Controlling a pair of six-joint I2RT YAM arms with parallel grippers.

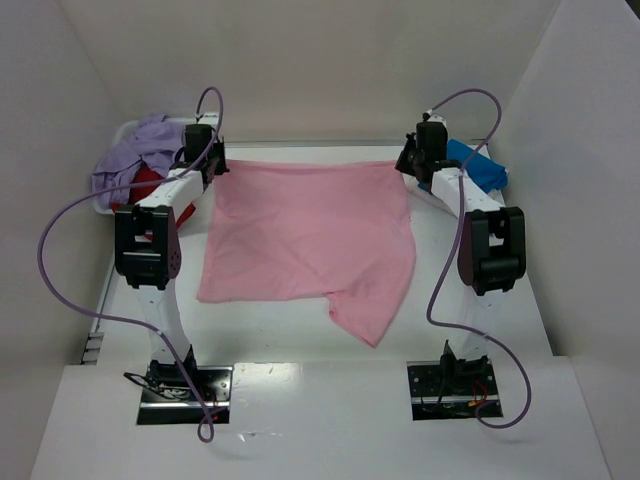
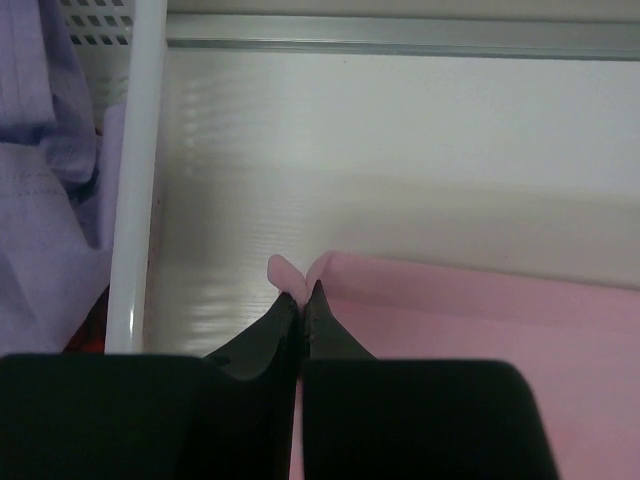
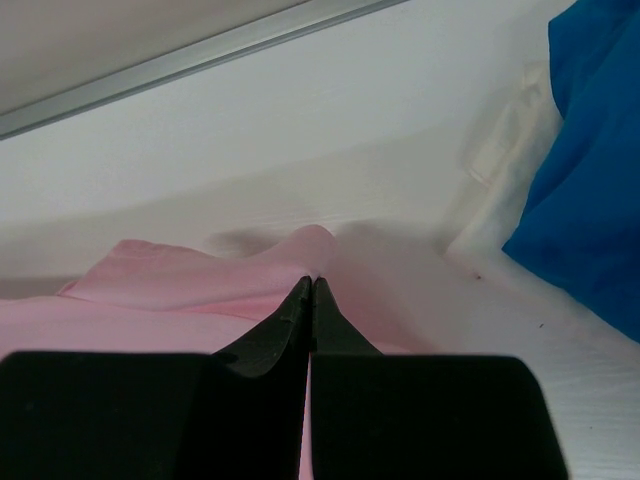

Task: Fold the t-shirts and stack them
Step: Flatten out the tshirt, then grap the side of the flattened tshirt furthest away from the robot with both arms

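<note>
A light pink t-shirt (image 1: 305, 232) lies spread over the middle of the table. At its far left corner my left gripper (image 1: 215, 165) is shut on the pink t-shirt (image 2: 450, 330), a nub of cloth poking past the tips. At the far right corner my right gripper (image 1: 408, 165) is shut on the same pink t-shirt (image 3: 170, 290). A bright blue t-shirt (image 1: 480, 165) lies at the far right, also in the right wrist view (image 3: 595, 190). A lavender t-shirt (image 1: 135, 155) and a red t-shirt (image 1: 148, 185) are heaped in the basket at the far left.
A white perforated basket (image 1: 125, 135) stands at the far left corner, its rim (image 2: 140, 170) close beside my left fingers. White walls close in the table on three sides. Purple cables loop off both arms.
</note>
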